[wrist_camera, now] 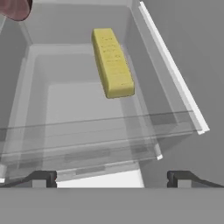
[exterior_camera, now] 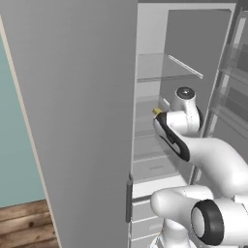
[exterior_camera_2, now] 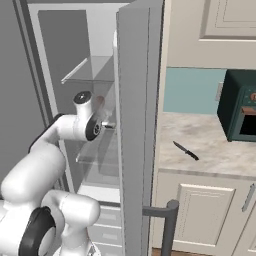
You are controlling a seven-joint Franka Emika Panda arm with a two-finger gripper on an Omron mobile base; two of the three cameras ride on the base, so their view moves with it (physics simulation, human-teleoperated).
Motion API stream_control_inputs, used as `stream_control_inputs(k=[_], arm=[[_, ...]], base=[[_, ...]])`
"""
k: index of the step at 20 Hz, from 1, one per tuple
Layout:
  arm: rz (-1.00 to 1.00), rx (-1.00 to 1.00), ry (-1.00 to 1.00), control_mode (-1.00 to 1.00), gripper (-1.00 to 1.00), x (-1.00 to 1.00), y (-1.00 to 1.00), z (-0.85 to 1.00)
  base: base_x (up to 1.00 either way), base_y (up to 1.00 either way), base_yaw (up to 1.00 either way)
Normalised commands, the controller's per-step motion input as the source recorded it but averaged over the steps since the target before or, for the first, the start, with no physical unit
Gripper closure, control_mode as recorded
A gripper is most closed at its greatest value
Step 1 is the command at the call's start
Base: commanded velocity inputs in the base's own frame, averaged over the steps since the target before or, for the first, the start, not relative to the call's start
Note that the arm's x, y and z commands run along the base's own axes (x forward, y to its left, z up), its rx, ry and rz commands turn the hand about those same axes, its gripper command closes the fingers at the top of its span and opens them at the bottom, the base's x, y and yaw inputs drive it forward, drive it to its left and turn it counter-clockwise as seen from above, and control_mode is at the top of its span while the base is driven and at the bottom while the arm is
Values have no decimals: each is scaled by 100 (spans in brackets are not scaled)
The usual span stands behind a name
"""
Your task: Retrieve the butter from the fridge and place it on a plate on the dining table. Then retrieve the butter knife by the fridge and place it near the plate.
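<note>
Hand view: pale-yellow rectangular butter stick (wrist_camera: 112,62) lies on a glass fridge shelf (wrist_camera: 78,144); jaws (wrist_camera: 112,179) spread wide, empty. Shelf's front lip may be clipped, or butter nudged deeper.

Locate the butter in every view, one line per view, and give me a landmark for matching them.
Left base view: the butter is a small yellow sliver at mid-height inside the fridge, just left of the arm's wrist.
Right base view: I can't make it out; the wrist and door edge cover that shelf area.
Hand view: the butter lies upper centre on a glass shelf, ahead of the open gripper.
Shared landmark: the glass shelf with its white front edge.
</note>
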Motion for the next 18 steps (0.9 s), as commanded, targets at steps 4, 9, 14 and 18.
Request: stream_control_inputs(k=[4,9,14,18], arm=[[2,0,-13,-100,-100,53,0,0],[3,0,-8,-100,-100,46,0,0],[1,0,-1,-100,-100,37,-4,-1],[0,0,0,-100,-100,26,-22,-1]], base=[[0,0,0],[0,0,0],[0,0,0],[0,0,0]])
